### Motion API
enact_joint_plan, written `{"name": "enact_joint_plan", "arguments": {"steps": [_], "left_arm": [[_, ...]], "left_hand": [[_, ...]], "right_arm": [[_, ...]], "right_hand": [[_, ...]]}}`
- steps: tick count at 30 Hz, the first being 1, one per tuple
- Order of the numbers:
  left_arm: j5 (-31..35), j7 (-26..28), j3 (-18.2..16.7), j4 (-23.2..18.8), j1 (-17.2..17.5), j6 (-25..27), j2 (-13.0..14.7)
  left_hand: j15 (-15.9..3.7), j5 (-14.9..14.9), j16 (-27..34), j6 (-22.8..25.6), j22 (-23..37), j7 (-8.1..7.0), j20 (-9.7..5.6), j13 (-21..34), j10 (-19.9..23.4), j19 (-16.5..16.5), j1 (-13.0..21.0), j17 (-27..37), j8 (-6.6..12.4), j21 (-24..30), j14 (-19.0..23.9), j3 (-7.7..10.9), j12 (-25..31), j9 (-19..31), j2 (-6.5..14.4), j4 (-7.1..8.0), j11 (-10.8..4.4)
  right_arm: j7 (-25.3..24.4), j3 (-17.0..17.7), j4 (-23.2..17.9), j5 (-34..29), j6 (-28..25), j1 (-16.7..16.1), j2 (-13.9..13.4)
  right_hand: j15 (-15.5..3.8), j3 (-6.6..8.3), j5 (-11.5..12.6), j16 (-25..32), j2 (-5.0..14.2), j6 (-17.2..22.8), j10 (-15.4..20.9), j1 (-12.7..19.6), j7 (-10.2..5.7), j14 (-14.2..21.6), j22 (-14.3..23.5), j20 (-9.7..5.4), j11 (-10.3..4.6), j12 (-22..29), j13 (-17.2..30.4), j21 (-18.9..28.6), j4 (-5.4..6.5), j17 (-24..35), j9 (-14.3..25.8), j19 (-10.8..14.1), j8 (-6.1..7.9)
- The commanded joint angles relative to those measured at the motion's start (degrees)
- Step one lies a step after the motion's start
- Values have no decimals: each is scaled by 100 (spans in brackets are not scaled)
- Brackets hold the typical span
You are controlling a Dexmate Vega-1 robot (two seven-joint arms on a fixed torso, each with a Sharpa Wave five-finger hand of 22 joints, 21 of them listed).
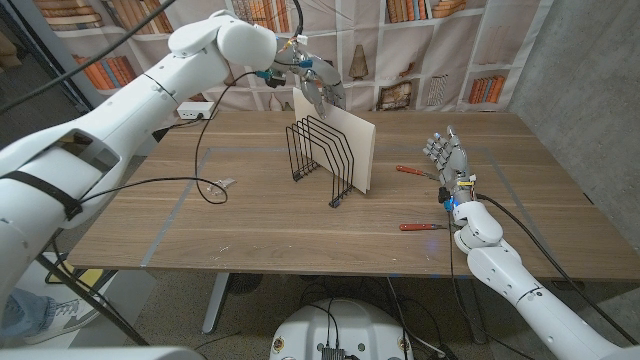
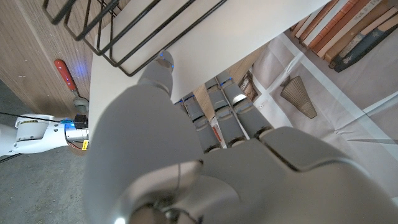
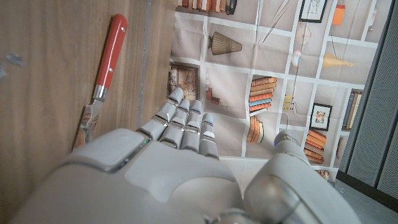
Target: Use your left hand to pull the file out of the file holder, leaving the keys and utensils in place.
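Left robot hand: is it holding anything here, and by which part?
The left robot hand is around the cream file's top edge but not yet gripping it, above the black wire file holder. The right robot hand holds nothing.

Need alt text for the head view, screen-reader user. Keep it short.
The robot's left hand reaches around the top edge of a cream file standing in a black wire file holder at the middle of a wooden table. The right hand stands open near the table's right side, by two red-handled utensils. Small keys lie to the holder's left.
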Motion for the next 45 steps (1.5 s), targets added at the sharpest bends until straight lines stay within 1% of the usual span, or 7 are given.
{"name": "enact_joint_plan", "arguments": {"steps": [1,9,18,22,29,30,45], "left_arm": [[-105,27,56,214,-6,-21,-85],[-103,88,77,236,-4,58,-132],[16,155,113,168,-8,131,-147],[24,127,156,253,-34,177,-195],[59,157,212,304,-24,223,-228],[67,162,217,295,-20,227,-226],[19,220,82,-9,33,447,-157]], "left_hand": [[-852,-36,47,175,14,-12,-409,16,144,238,102,19,49,107,196,54,19,10,22,-4,9],[-870,-119,65,463,7,32,-427,92,470,602,318,27,93,244,603,112,81,21,88,-25,59],[-887,-249,97,1223,16,100,-448,148,1008,893,522,53,221,387,1220,184,135,-49,191,12,-8],[-899,-291,109,1612,15,113,-453,186,1256,1019,573,68,286,455,1482,193,151,-73,220,34,49],[-939,-322,185,2050,10,164,-431,273,1649,1292,706,107,368,586,1893,193,220,-81,245,15,51],[-954,-331,214,2121,12,237,-431,305,1758,1382,731,116,375,631,2015,174,246,-79,231,12,64],[-926,-343,261,2379,9,340,-427,483,2001,1616,767,155,390,762,2313,106,310,-85,207,49,172]], "right_arm": [[-47,-1,-46,-27,-45,15,-6],[-76,31,-89,-14,-64,-23,-30],[-6,28,-17,28,-55,1,-20],[419,82,249,435,213,62,196],[414,114,325,451,337,69,264],[400,115,315,436,335,68,257],[350,94,265,320,326,89,203]], "right_hand": [[6,-30,-1,-25,-23,48,54,-53,24,39,27,-103,15,23,20,-15,1,23,25,53,3],[1,-37,1,-33,-22,49,60,-59,17,49,29,-92,20,19,20,-38,0,23,26,61,0],[4,-44,2,-43,-20,47,61,-64,11,52,30,-88,11,13,20,-62,-1,23,26,70,-4],[9,-47,2,-46,-19,47,65,-64,11,55,31,-84,10,12,20,-69,-2,22,26,79,-5],[16,-36,9,-57,-10,60,70,-29,-7,58,32,-77,9,10,21,-91,-24,16,26,81,-1],[14,-34,10,-60,-8,68,72,-22,-11,57,32,-74,16,9,21,-95,-28,15,26,82,2],[9,-33,16,-75,-4,95,97,4,-33,69,33,-68,14,9,22,-139,-49,12,27,92,7]]}}
